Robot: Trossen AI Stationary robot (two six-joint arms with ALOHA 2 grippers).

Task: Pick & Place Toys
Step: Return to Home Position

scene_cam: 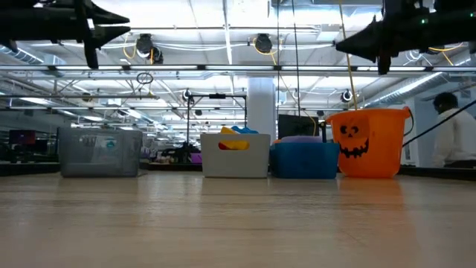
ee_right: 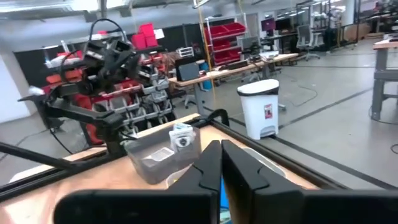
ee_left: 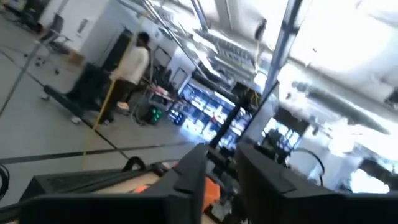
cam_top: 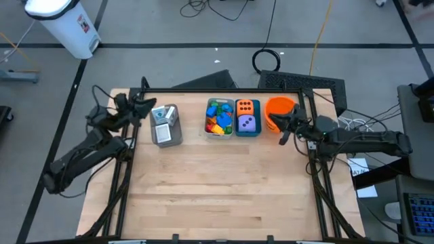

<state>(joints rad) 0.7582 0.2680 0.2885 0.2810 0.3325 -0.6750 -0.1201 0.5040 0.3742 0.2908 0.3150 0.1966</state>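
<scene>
Toys [cam_top: 219, 119] all sit in containers lined up along the far edge of the table [cam_top: 217, 196], and none lies loose on the bare wood.

The left arm [cam_top: 88, 149] reaches in from its side, and the left gripper [cam_top: 144, 104] hangs just beside the grey bin [scene_cam: 99, 152]; it is slightly open, though I cannot tell whether it is moving. The right arm [cam_top: 366, 141] mirrors it, with the right gripper [ee_right: 221, 149] near the orange bucket [cam_top: 279, 110], its fingers pressed together and empty. In the low view both hang well above the bin rims.

A blue bin [scene_cam: 303, 160] holds an orange die [cam_top: 247, 107] and a purple die [cam_top: 247, 123]. A pale bin [scene_cam: 235, 158] touching it holds mixed bricks [cam_top: 218, 122]. Small packets [cam_top: 163, 116] lie in the grey bin.

The sorting looks finished, so the step in hand is only to retreat. Doing it well probably means pulling each arm straight back toward its own side at this height (no dipping toward a rim). The right arm needs the most care, since a sideways swing could clip the bucket and knock it into the blue bin.
</scene>
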